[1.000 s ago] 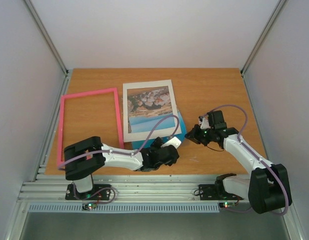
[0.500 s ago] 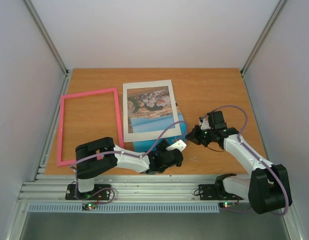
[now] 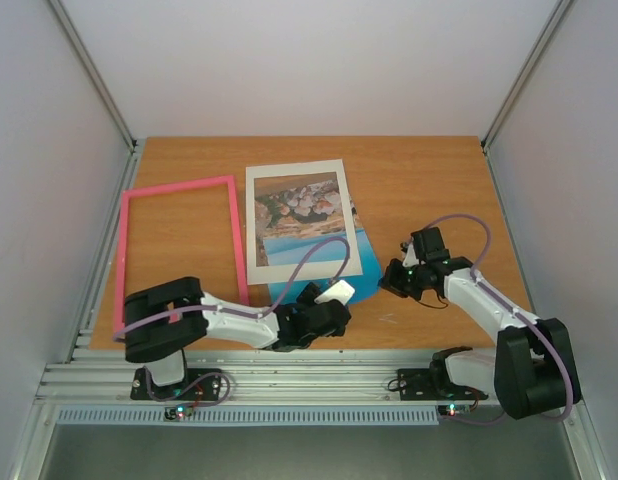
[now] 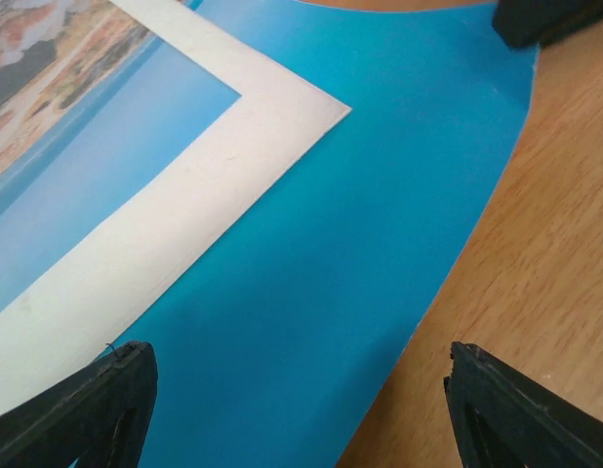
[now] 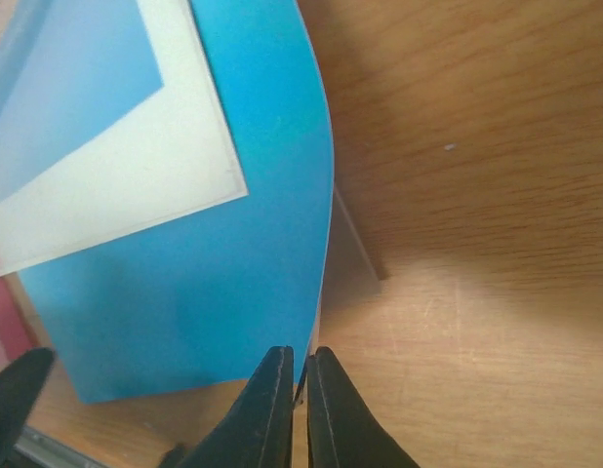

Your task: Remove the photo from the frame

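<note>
The pink frame (image 3: 179, 250) lies empty on the table at the left. The photo (image 3: 361, 272) lies under the white mat (image 3: 257, 225). Its rocks and sea show through the mat's window, and its blue lower part sticks out at the near right. My right gripper (image 3: 394, 282) is shut on the photo's right edge (image 5: 214, 292), fingertips (image 5: 282, 390) pinching it just above the wood. My left gripper (image 3: 324, 312) is open and hovers over the photo's near blue corner (image 4: 360, 244); it holds nothing and its fingertips (image 4: 97, 409) stand wide apart.
The mat's corner (image 4: 204, 185) overlaps the photo. A faint straight edge (image 5: 358, 239), perhaps a clear sheet, lies on the wood right of the photo. The table's near edge and metal rail (image 3: 289, 375) run just on the near side of the left gripper. Grey walls flank the table.
My right gripper has moved slightly nearer with the photo's edge, and the blue part lies flatter. My left gripper swung right, then back left, still open.
</note>
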You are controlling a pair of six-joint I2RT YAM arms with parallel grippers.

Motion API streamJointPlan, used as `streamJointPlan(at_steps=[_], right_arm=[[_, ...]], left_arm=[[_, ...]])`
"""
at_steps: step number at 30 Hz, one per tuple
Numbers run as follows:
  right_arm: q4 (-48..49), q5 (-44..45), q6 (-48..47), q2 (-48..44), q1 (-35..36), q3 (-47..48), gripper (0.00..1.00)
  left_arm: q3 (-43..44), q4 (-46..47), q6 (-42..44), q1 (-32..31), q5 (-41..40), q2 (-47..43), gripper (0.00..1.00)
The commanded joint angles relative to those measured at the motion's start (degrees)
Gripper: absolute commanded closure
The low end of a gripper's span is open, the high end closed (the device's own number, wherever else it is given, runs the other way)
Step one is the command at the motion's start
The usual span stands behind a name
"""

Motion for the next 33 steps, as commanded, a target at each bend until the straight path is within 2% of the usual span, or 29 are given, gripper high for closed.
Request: streamJointPlan(at_steps=[1, 9, 21, 33], right_arm=[[4.64, 0.26, -1.36, 2.14, -0.31, -1.87, 0.92], [9.60, -1.16, -1.33, 4.50, -2.38, -4.26, 0.78], [14.29, -4.35, 0.28, 9.19, -3.89, -4.42, 0.72], [21.95, -11.24, 1.34, 16.56, -7.63, -4.31, 0.72]], left_arm=[[-2.93, -2.34, -5.94, 0.96, 0.83, -5.92, 0.18], [-10.19, -4.78, -11.40, 3.34, 3.73, -13.99, 0.18], [-13.22, -5.38, -14.06, 5.51, 7.58, -18.87, 0.19], [-16.29, -6.14, -15.69, 7.45, 10.52, -24.59, 0.19]])
